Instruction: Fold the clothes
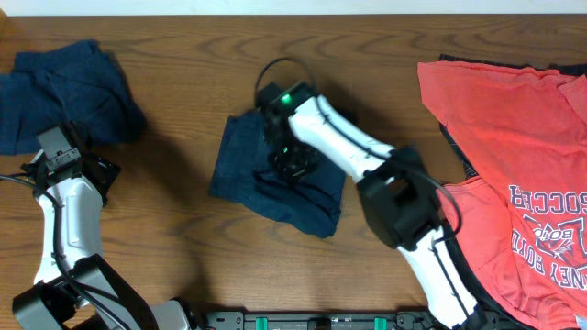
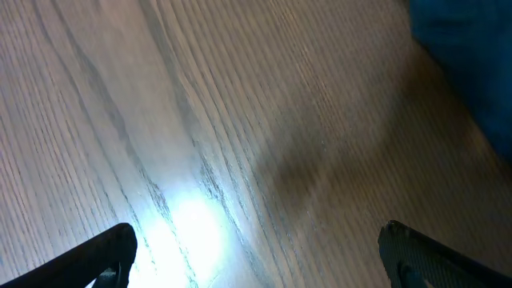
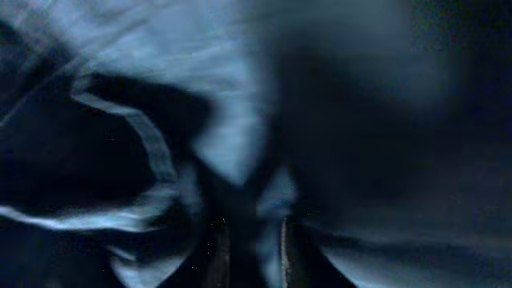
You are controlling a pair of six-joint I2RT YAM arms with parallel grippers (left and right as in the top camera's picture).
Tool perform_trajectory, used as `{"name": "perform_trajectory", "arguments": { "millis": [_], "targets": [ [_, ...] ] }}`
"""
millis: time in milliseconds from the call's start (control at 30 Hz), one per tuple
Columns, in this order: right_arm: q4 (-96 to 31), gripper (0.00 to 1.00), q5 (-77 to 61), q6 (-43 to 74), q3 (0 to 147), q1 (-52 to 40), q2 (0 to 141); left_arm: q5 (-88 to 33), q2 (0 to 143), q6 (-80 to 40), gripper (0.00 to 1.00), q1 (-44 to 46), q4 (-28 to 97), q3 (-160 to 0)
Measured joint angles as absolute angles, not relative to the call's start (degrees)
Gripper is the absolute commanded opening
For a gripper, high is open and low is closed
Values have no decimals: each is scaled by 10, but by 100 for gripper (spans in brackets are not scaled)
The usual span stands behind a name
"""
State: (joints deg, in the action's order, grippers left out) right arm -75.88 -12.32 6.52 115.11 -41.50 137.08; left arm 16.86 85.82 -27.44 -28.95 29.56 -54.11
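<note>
1. Right gripper (image 3: pixel 252 240): fingers (image 3: pixel 218 254) are set narrow but opening, with no cloth nipped between them. A release of the navy shirt (image 1: pixel 240 165) is judged likely. It is not certain, as the wrist view is dark and blurred.
2. Any new hold should be proved with a small lift before any carry. Only the top layer is wanted; if the whole bundle rises, the pinch should be retaken nearer an edge.
3. The navy shirt lies rumpled at centre frame in the overhead view, and the right gripper is over its middle. The fold should be carried low and straight across, then laid flat, so no bunching is made.
4. Left gripper (image 2: pixel 256 256): fingers are spread wide and nothing is held. It is over bare table (image 2: pixel 240 120), lower left of the overhead view. It could be used to pin the far edge.
5. A second navy shirt (image 1: pixel 64 92) is crumpled at upper left. A red shirt lies at the right edge. Both should be kept out of the sweep.
</note>
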Motion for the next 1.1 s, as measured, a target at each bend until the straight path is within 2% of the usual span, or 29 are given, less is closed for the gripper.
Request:
{"name": "perform_trajectory", "arguments": {
  "millis": [33, 100, 300, 367, 467, 500, 533, 800, 1100],
  "targets": [
    [-759, 25, -123, 63, 1151, -427, 1371, 169, 858, -274, 98, -289, 296, -541],
    [-758, 37, -124, 62, 1151, -445, 1371, 169, 858, -274, 98, -289, 296, -541],
    [-755, 34, -126, 56, 1151, -486, 1371, 163, 858, -274, 98, -289, 296, -541],
    [-756, 36, -126, 56, 1151, -488, 1371, 154, 858, -275, 98, -289, 296, -541],
    [-758, 63, -121, 59, 1151, -486, 1371, 139, 858, -280, 98, -289, 296, -541],
    [-757, 83, -114, 54, 1151, -486, 1371, 134, 858, -283, 98, -289, 296, -541],
    [-756, 98, -112, 57, 1151, -486, 1371, 133, 858, -283, 98, -289, 296, -541],
    [-753, 99, -95, 86, 1166, -455, 1371, 120, 858, -285, 98, -289, 296, -541],
    [-846, 99, -100, 135, 1241, -287, 1371, 89, 858, -285, 98, -289, 294, -541]
  ]
}}
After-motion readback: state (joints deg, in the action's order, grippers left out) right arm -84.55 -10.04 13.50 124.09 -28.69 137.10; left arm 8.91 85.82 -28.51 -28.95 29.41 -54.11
